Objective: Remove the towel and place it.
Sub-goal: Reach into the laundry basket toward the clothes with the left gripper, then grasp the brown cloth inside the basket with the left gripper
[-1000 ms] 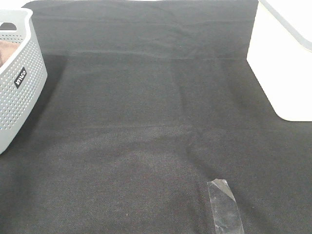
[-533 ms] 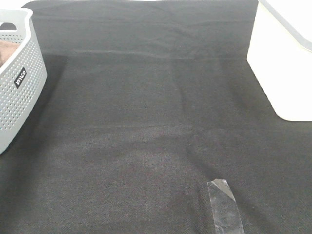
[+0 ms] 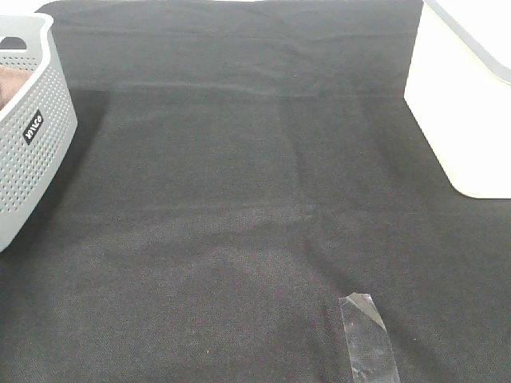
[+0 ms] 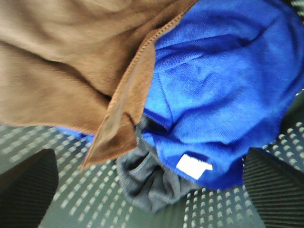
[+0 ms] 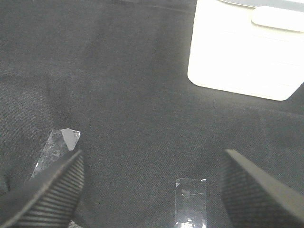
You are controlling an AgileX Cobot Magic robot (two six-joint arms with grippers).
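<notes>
only left gripper moved lately | left gripper spread wide over towel in left-edge basket | right gripper spread, empty | grab pending

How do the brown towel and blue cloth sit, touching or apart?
Touching. Left wrist view: the brown towel lies over the blue cloth, its stitched hem overlapping the blue fabric with no gap.

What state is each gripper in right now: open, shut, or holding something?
Left gripper: open, holding nothing.
Right gripper: open, holding nothing.
</notes>
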